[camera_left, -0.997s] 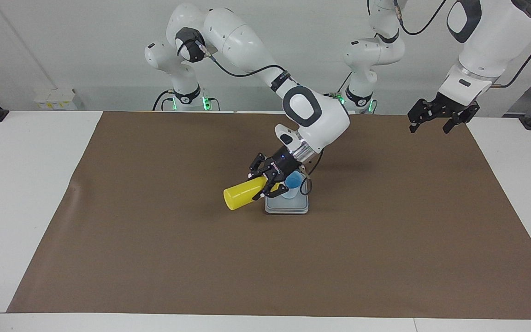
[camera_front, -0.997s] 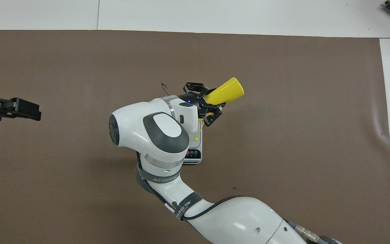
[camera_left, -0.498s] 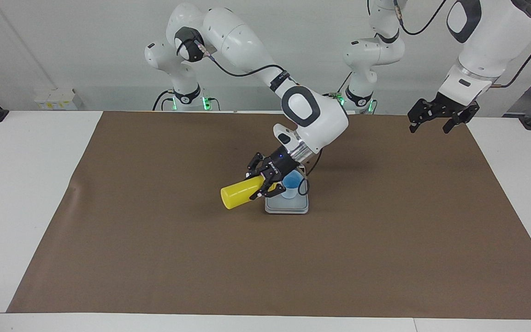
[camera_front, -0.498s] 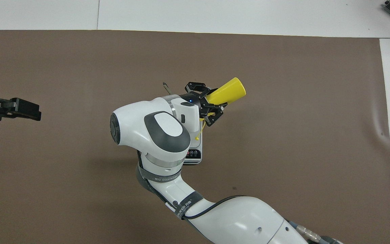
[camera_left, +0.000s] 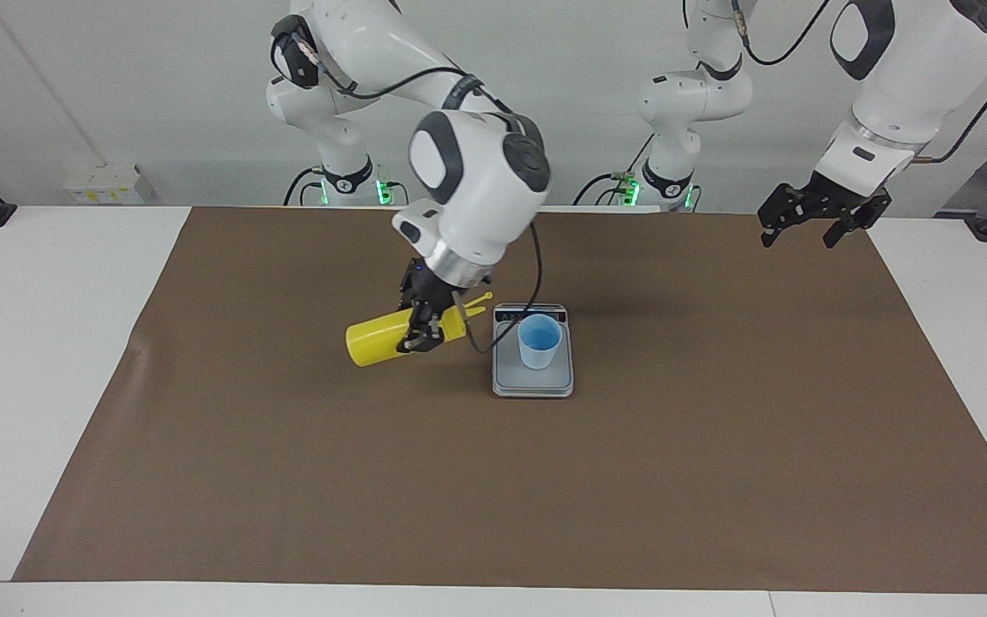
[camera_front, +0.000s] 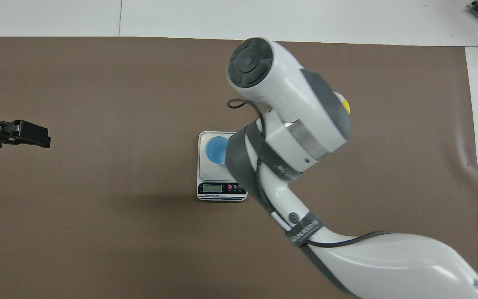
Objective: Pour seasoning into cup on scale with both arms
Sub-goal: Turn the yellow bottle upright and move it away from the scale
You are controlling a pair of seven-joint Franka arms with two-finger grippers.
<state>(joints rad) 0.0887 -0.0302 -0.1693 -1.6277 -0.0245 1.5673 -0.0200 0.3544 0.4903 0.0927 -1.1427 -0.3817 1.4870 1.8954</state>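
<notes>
The right gripper (camera_left: 425,330) was clamped on the yellow seasoning bottle (camera_left: 391,338), holding it in the air over the brown mat (camera_left: 716,480) beside the scale (camera_left: 533,377), toward the right arm's end of the table. The bottle's long axis lay nearly level, its nozzle end pointing toward the light-blue cup (camera_left: 539,341), which stood upright on the scale's plate, apart from the bottle. The left gripper (camera_left: 821,216) waited, jaws spread and empty, over the mat's edge at the left arm's end, well apart from the cup; the right arm was clearly the nearer.
</notes>
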